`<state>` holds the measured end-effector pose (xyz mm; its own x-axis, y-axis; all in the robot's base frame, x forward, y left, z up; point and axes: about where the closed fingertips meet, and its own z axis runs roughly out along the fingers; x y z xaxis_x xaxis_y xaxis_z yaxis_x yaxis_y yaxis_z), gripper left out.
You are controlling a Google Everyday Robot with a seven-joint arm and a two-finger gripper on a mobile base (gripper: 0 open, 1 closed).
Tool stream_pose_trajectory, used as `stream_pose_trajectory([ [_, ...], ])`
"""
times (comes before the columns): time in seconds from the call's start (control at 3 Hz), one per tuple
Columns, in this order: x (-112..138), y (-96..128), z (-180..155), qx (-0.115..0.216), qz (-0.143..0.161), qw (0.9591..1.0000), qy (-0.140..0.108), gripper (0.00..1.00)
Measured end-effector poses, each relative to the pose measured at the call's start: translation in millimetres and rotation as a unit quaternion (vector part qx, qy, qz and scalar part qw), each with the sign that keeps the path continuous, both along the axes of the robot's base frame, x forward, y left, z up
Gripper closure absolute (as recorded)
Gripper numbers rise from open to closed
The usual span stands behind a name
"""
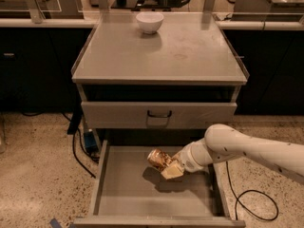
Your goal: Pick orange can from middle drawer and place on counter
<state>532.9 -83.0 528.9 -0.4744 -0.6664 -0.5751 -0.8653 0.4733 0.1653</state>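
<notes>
Camera view: orange can point(158, 158) clamped in tool point(167, 166), tilted above middle drawer point(123, 196) floor; lifting it up.

No legible text or labels

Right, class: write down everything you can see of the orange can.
The orange can is small, shiny copper-orange metal that catches highlights. It is tilted, one end pointing up-left, and is held in the gripper, which reaches in from the right over the open middle drawer. It seems clear of the drawer floor, with its shadow beneath. Only the gripper appears to touch it.
</notes>
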Motion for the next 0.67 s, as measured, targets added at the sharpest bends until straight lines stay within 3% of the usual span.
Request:
stream_pose_trajectory([
  [0.33, 3.0, 1.1, 9.6, -0.004, 0.002, 1.0000, -0.005, 1.00],
  [0.67, 21.8, -0.9, 76.4, 0.021, 0.008, 0.9991, -0.035, 1.00],
])
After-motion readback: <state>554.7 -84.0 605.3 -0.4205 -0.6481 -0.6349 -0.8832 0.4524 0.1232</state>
